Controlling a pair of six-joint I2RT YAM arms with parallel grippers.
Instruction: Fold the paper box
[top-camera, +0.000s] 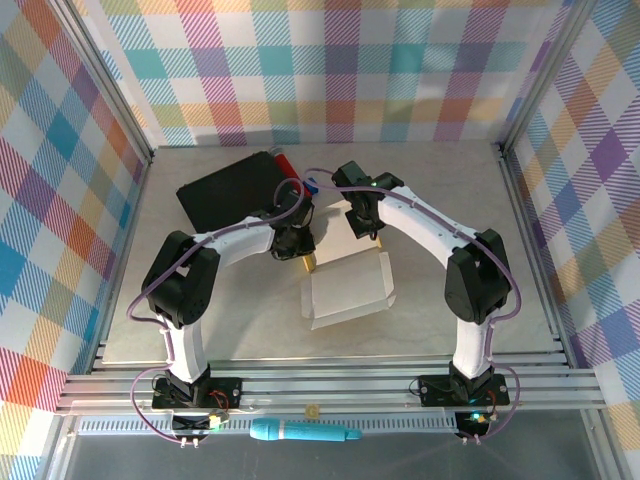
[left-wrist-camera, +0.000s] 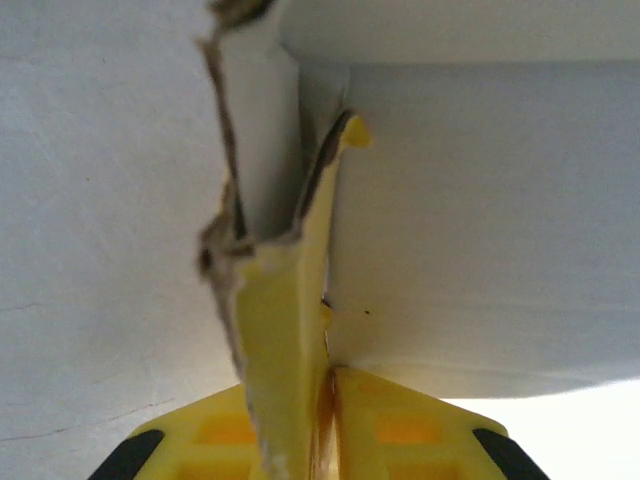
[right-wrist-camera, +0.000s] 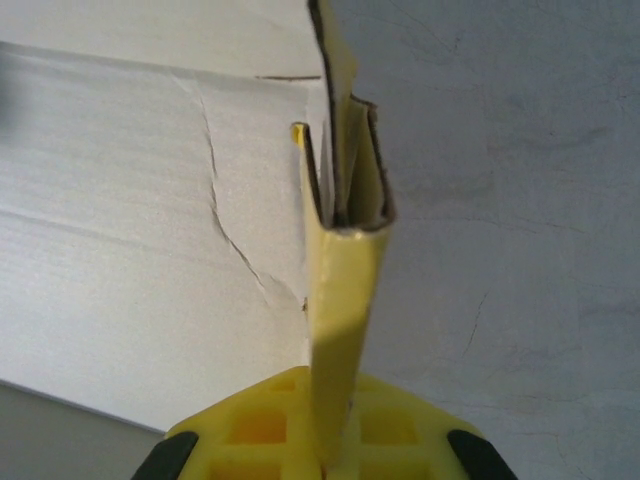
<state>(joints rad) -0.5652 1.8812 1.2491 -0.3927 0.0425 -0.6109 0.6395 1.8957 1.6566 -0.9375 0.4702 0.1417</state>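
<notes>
The paper box (top-camera: 345, 290) lies pale side up in the middle of the table, with its far side walls folded upright. My left gripper (top-camera: 300, 248) is at the box's far left corner. In the left wrist view its yellow fingers (left-wrist-camera: 400, 425) stand nearly together, pinching a doubled yellow wall (left-wrist-camera: 290, 330) of the box, with the pale floor (left-wrist-camera: 480, 220) to the right. My right gripper (top-camera: 366, 218) is at the far right corner. Its fingers (right-wrist-camera: 260, 425) are shut on another folded yellow wall (right-wrist-camera: 345, 290), and the creased pale panel (right-wrist-camera: 150, 250) lies to the left.
A black case (top-camera: 232, 190) lies at the back left, just behind the left gripper. A red object (top-camera: 283, 160) and a small blue one (top-camera: 311, 185) lie beside it. Plaid walls enclose the grey table (top-camera: 260, 330). A blue pen-like tool (top-camera: 305, 432) rests below the front rail.
</notes>
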